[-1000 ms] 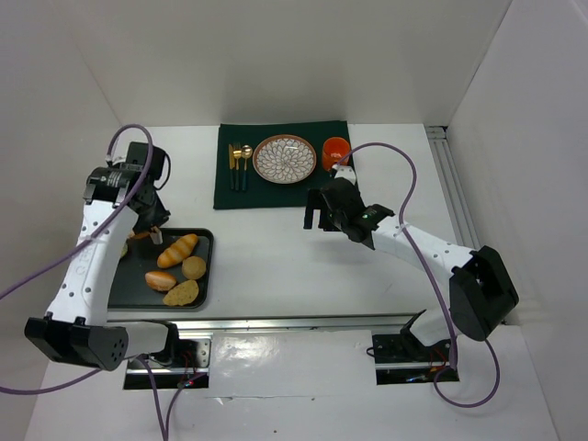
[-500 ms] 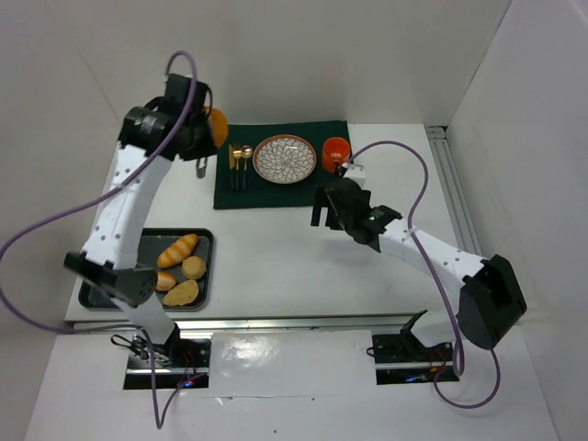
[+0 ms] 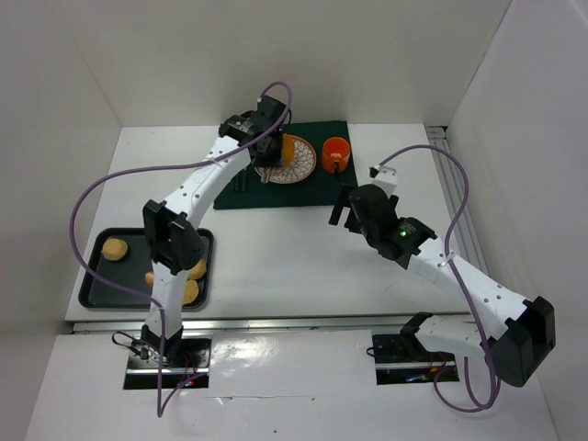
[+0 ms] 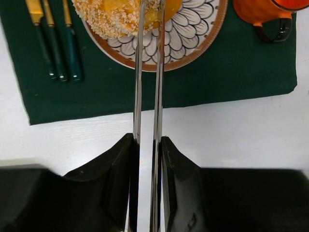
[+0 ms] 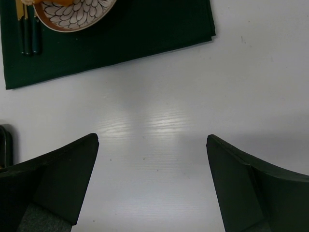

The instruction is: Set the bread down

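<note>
Left hand: pressed together on tongs, black fingers squeezing the two steel blades almost flat against each other. Straight out along those blades, at the tips: bread, pinched there, seeded crust up, partly cut off by the top edge of the wrist view. Seems to lie crosswise to the blades, long axis running left to right. Directly under it: plate, flower pattern showing to the right of and below the crust. Cannot tell from either view whether touching the plate or hanging just above. Overhead, shows as an orange lump inside the plate's rim. So, by judgement: nothing sideways left to do, only down along the line of the tongs, then easing the grip to let go. Under the plate: mat. Just left of the plate: cutlery, lying roughly parallel to the tongs. Just right: cup, handle toward the camera. Worth keeping the blades off both when spreading. Right hand: jaws wide apart, holding nothing, over bare tabletop near the mat's corner, well apart from the bread. Clearly the farther of the two, with no part in this placement as judged.
</note>
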